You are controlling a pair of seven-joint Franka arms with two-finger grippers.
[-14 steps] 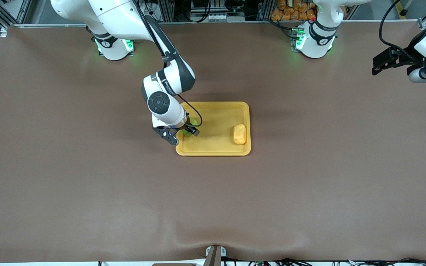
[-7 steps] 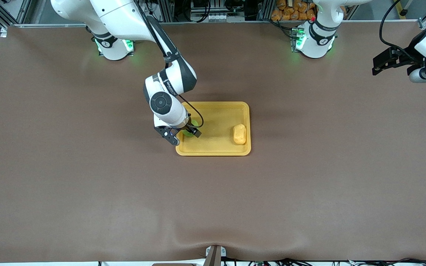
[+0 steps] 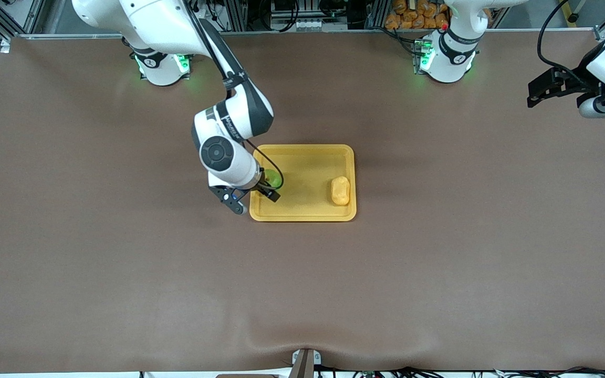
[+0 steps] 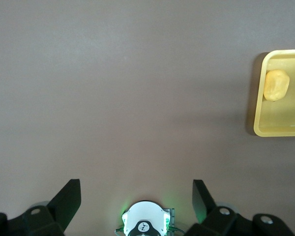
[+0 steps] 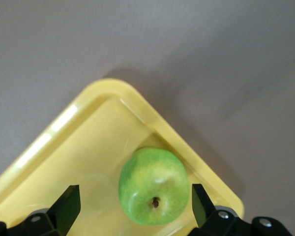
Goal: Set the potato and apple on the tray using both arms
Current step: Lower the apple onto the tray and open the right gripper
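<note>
The yellow tray (image 3: pixel 308 173) lies mid-table. The green apple (image 3: pixel 272 178) rests on it by the rim at the right arm's end, stem dimple up. The yellow-orange potato (image 3: pixel 340 190) lies on the tray at the left arm's end. My right gripper (image 3: pixel 256 202) is open over the apple and that rim, holding nothing. In the right wrist view the apple (image 5: pixel 154 192) sits between the spread fingers of the right gripper (image 5: pixel 133 194), on the tray (image 5: pixel 88 147). My left gripper (image 3: pixel 533 92) waits open and empty in the air at the left arm's end.
The left wrist view shows the open left gripper (image 4: pixel 135 189) high over bare brown table, the left arm's green-lit base (image 4: pixel 144 223), and the potato (image 4: pixel 276 84) on the tray's end (image 4: pixel 280 129). A small bracket (image 3: pixel 305 362) sits at the table's near edge.
My right gripper has drawn back from the apple toward the right arm's end of the table, and more of the apple shows. The apple, potato and left arm have not moved.
</note>
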